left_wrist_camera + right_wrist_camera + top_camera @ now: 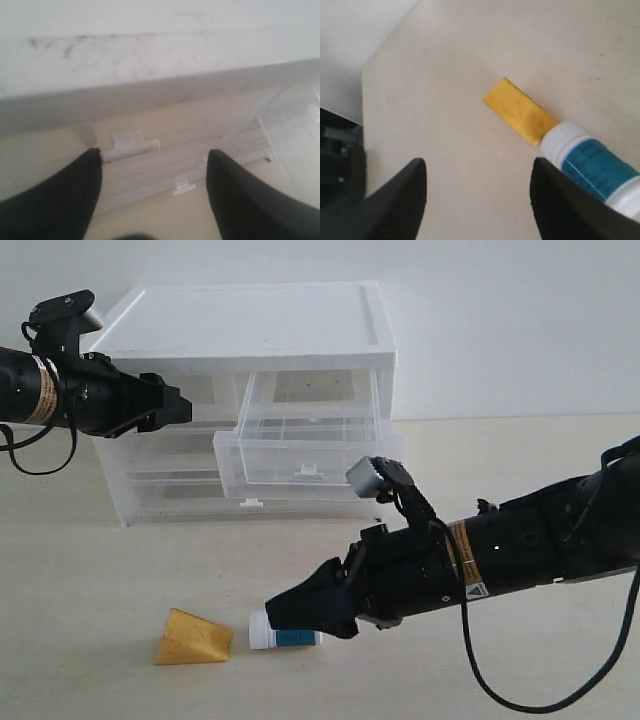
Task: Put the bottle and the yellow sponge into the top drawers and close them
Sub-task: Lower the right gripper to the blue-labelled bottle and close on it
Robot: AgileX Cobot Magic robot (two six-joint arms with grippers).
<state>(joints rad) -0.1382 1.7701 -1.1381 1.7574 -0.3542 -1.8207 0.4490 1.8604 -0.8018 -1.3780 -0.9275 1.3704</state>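
Note:
The bottle (287,636), white-capped with a teal-blue label, lies on its side on the table, just apart from the yellow sponge (192,638) to its left. My right gripper (290,612) hovers just above the bottle, open. In the right wrist view the bottle (592,167) lies beside one finger, outside the gap of the right gripper (477,175); the sponge (520,111) is beyond it. The right top drawer (300,455) is pulled out. The left top drawer (205,390) is shut, with my open left gripper (182,408) at its front. Its white pull tab (131,145) sits near one fingertip of the left gripper (154,160).
The white-topped cabinet (250,320) stands at the back against the wall. A lower drawer's pull tab (184,188) shows below. The table's edge and a dark base (337,160) appear in the right wrist view.

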